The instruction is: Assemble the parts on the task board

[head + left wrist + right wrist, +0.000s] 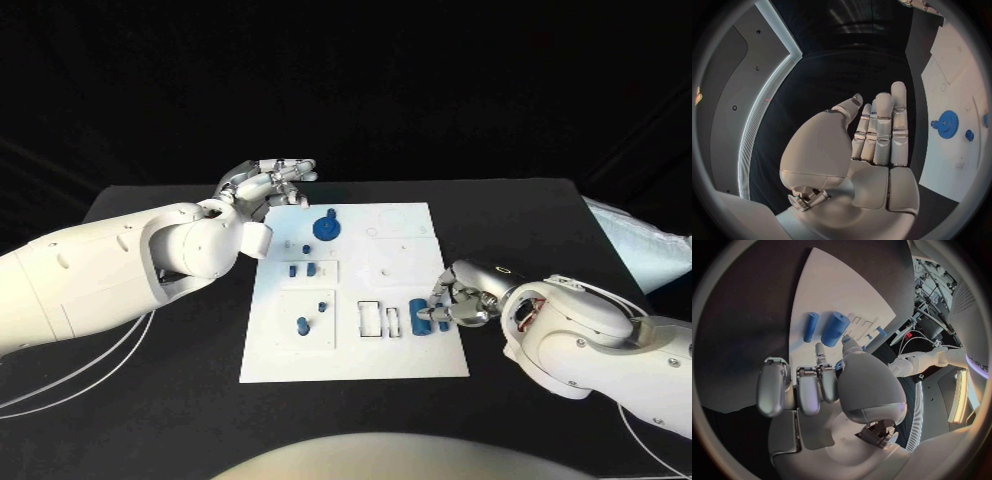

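Observation:
The white task board [361, 350] lies mid-table. A blue gear [327, 228] stands near its far left corner, and small blue parts [299, 269] sit in its left plates. My left hand [267, 183] hovers beyond that corner with straight fingers and holds nothing; its wrist view shows the flat hand [879, 135] beside the board [954, 75] and gear [947, 124]. My right hand [459, 300] is at the board's right edge, fingers curled. Its thumb and one fingertip [819, 349] flank the near end of a thick blue cylinder [834, 329]. A slimmer cylinder [811, 326] lies alongside. Whether the hand grips is unclear.
Rectangular slots [378, 320] sit just left of the two cylinders [421, 318]. Another small blue part [303, 324] stands in the near left plate. White cables [87, 370] trail over the table under my left arm. Black tabletop surrounds the board.

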